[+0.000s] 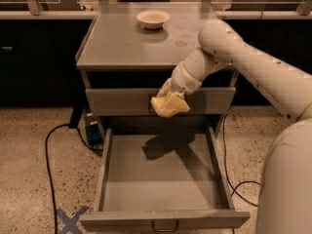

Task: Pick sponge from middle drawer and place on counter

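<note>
My gripper (168, 101) hangs from the white arm in front of the closed upper drawer face, well above the open middle drawer (109, 189). It is shut on the yellow sponge (171, 106), which sticks out below the pale yellow fingers. The drawer's grey floor is bare and carries the arm's shadow. The grey counter (122, 43) lies behind and above the gripper.
A white bowl (152, 18) stands at the back of the counter. Black cables (48, 145) run over the speckled floor on both sides. A blue tape cross (68, 219) marks the floor at front left. Dark benches stand behind.
</note>
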`<action>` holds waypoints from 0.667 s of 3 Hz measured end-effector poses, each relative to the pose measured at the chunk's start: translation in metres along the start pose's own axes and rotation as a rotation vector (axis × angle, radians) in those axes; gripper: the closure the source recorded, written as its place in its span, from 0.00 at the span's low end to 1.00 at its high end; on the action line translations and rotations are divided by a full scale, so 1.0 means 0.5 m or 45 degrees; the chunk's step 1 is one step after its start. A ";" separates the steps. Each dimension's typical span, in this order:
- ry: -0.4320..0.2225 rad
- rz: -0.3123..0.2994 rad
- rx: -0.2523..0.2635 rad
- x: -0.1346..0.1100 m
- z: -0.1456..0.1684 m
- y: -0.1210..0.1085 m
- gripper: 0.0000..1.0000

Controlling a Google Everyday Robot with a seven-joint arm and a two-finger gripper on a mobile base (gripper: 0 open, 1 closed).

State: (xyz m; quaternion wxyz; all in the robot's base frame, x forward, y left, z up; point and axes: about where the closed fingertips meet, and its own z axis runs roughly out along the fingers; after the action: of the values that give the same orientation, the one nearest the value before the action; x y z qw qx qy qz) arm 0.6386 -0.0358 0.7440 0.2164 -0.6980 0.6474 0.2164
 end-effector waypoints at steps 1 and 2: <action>-0.084 -0.045 -0.052 -0.070 -0.111 -0.007 1.00; -0.161 -0.125 -0.039 -0.150 -0.219 -0.019 1.00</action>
State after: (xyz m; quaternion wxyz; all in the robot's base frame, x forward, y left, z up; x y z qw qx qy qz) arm 0.6451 -0.0381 0.8768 0.2563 -0.7172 0.5939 0.2591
